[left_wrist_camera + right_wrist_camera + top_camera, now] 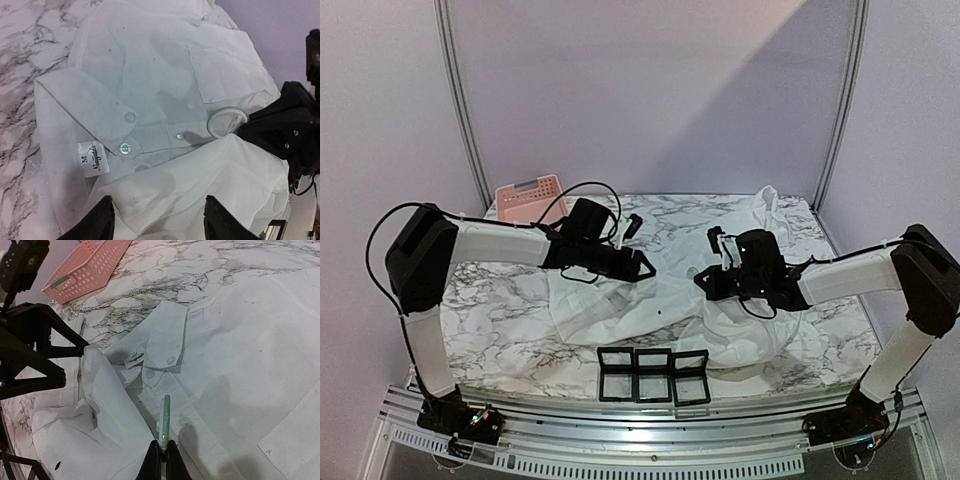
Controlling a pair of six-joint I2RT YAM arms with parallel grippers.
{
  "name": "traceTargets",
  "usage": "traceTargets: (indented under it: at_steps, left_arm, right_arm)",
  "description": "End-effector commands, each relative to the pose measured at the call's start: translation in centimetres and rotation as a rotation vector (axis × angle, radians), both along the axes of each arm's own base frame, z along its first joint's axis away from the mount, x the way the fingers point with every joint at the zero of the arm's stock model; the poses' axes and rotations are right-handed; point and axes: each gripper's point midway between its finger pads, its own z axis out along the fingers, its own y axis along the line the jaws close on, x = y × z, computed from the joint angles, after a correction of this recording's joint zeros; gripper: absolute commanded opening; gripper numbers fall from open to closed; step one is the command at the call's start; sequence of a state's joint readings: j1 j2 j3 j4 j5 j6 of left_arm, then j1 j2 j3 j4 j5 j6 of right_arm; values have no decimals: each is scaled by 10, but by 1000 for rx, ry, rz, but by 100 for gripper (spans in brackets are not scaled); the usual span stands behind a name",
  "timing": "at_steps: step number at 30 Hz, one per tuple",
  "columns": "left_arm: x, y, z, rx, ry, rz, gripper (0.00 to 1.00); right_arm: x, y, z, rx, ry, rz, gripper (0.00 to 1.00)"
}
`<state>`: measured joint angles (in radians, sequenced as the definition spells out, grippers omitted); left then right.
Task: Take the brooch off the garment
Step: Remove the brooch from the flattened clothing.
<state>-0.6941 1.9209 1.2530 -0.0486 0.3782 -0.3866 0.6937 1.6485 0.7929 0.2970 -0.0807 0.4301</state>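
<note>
I have the shirt (650, 310) spread wrinkled across the middle of the desk (510, 300). The brooch (165, 417), a thin pale ring, sits on the chest beside the button strip and just below the pocket (225, 75). In the right wrist view it stands on edge.

My right end effector (164, 447) is closed on the ring's near rim, a narrow pinch on 1 edge. My left end effector (160, 212) hangs with its 2 fingers apart over a raised fold of shirt just beside the brooch. I cannot tell whether they touch the cloth.

The ring looks light, rigid and smooth, so I expect such a thin pinch could slip or let it twist. A hold low on the rim, close to the cloth, seems safest.

The shirt is thin, soft and limp. I judge it will rise with the brooch unless something holds it, and the fold beside the ring is the place to take it.

The pin or clasp is hidden, so I cannot tell which way it frees. A hard tug might tear the fabric.
</note>
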Motion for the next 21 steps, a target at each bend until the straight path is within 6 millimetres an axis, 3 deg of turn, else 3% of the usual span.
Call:
traceTargets:
  at_steps: [1, 6, 10, 16, 21]
  left_arm:
    - [-2, -5, -13, -44, 81, -12, 59]
    - [-2, -4, -12, -41, 78, -16, 52]
    - [-3, -7, -11, -60, 92, -23, 28]
    - [-3, -8, -12, -61, 105, -30, 0]
    - [8, 1, 3, -90, 88, 1, 0]
  right_arm:
    - [-2, -5, 5, 4, -13, -10, 0]
    - [-2, -5, 7, 7, -18, -10, 0]
    - [-3, -5, 6, 11, -15, -9, 0]
    - [-5, -11, 8, 10, -32, -31, 0]
    - [-7, -20, 6, -24, -38, -54, 0]
